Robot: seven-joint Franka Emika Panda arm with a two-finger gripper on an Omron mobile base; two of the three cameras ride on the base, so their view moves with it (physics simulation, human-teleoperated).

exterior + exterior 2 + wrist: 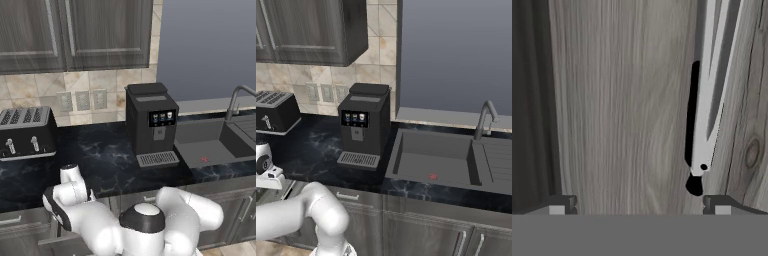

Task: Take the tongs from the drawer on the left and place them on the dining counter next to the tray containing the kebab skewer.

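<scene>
My jaws gape wide over the drawer's [622,100] pale wood-grain floor, the tongs [709,95] lying untouched toward one fingertip.

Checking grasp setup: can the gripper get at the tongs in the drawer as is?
Probably yes. In the hand view the open gripper looks down into the drawer, and nothing lies over the tongs. They sit off toward one fingertip, so a sideways shift looks needed first.

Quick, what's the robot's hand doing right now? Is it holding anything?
Hand: open and holding nothing; it hangs over the tongs lying on the drawer floor.
</scene>
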